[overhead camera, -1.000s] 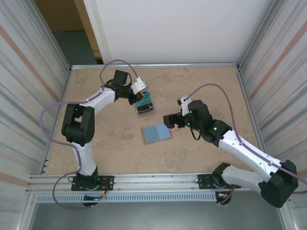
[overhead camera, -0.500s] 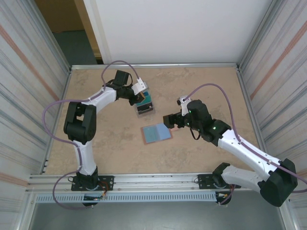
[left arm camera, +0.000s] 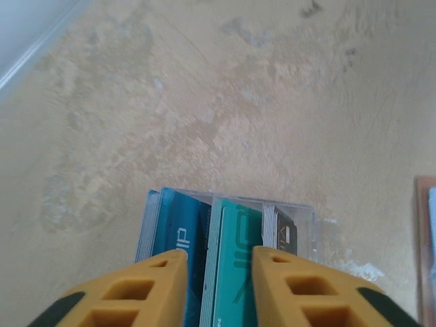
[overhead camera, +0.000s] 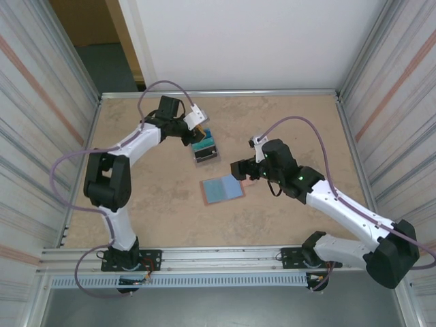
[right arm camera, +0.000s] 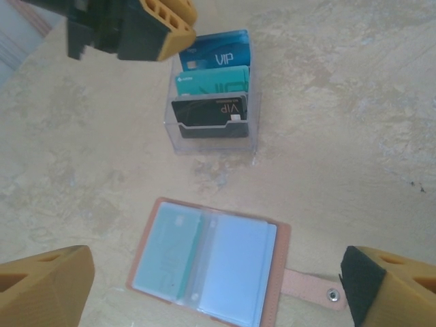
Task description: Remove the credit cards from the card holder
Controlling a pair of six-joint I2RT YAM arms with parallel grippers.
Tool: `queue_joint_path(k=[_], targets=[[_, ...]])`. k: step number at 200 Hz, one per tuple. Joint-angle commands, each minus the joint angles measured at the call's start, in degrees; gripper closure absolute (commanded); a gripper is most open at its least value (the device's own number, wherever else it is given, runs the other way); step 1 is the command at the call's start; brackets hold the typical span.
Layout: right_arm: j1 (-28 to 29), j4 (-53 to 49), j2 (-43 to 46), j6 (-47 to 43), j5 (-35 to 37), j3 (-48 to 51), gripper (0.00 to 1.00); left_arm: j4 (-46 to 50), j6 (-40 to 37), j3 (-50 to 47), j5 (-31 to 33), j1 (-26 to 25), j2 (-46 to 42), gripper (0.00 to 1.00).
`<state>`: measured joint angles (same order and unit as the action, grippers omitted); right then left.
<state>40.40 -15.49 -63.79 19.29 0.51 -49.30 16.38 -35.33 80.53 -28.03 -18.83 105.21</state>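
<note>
The left claw [left arm camera: 216,262], narrowly parted, hovered over credit cards [right arm camera: 214,80] in a clear stand [right arm camera: 211,144], while the wide-open right claw [overhead camera: 237,170] hung above the open card holder [right arm camera: 282,259] on the surface [right arm camera: 340,102].

Left gripper [left arm camera: 218,259] slightly parted, arm outstretched; right gripper [overhead camera: 236,170] spread wide.

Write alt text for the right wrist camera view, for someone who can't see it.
A salmon-pink card holder lies open on the table, light blue sleeves up, between the wide-apart yellow fingers of the right gripper. Beyond it, a clear stand holds blue, teal and black cards, with the left gripper at its far-left corner.
</note>
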Motion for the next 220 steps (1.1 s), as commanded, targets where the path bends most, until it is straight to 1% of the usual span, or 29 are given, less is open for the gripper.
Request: queue_joint_path(k=[1,6,13,29,37,44,59,61,91,104,120,148,170,201,220], targets=[[2.75,-3.71,-2.6,1.1,3.11,-3.4,0.15,-4.57,6.2,-4.71,3.37,-0.95,-7.95,0.6],[3.47,-4.29,-3.31,1.23,3.97,-3.81,0.18,-5.76,7.52,-6.45,4.68,-1.31,-9.57,0.58],[4.71,-5.11,-4.4,1.53,5.2,-4.51,0.22,-7.62,9.27,-8.88,6.89,-1.81,-11.63,0.5],[6.96,-6.14,-6.86,2.59,6.46,-5.75,0.3,-12.17,13.71,-15.49,12.78,-3.33,-16.77,0.3],[7.9,-6.43,-8.11,3.25,6.39,-6.13,0.34,-14.95,15.82,-19.42,15.55,-4.17,-19.62,0.24],[8.47,-6.67,-9.1,3.76,6.26,-6.49,0.36,-17.18,17.92,-22.9,18.54,-4.94,-22.14,0.2],[9.8,-7.25,-11.3,5.1,6.13,-7.14,0.4,-21.75,22.76,-30.2,24.6,-6.22,-27.87,0.03],[9.9,-7.34,-11.69,5.24,6.0,-7.29,0.41,-22.21,23.2,-31.19,25.37,-6.35,-29.03,0.02],[11.82,-7.98,-16.52,6.59,4.63,-8.52,0.52,-24.91,33.78,-42.94,35.11,-7.46,-39.37,0.01],[12.77,-8.62,-19.12,6.71,4.4,-9.72,0.59,-23.81,37.15,-46.5,38.45,-7.79,-43.99,0.01],[14.05,-9.87,-22.81,6.44,5.04,-11.59,0.63,-21.85,40.89,-50.44,41.84,-7.82,-48.96,0.01],[15.57,-10.89,-28.99,5.83,4.55,-15.36,0.64,-18.91,45.21,-56.31,46.8,-7.77,-56.89,0.01],[15.89,-11.72,-33.67,5.04,3.31,-18.3,0.64,-17.43,46.62,-58.77,49.37,-7.7,-61.2,0.01],[16.11,-13.57,-39.27,3.9,4.18,-22.1,0.62,-16.08,48.19,-59.43,49.56,-7.29,-63.41,0.01],[16.11,-13.96,-41.5,3.39,5.02,-23.55,0.6,-16.38,48.75,-59.2,48.3,-6.92,-63.47,0.01]])
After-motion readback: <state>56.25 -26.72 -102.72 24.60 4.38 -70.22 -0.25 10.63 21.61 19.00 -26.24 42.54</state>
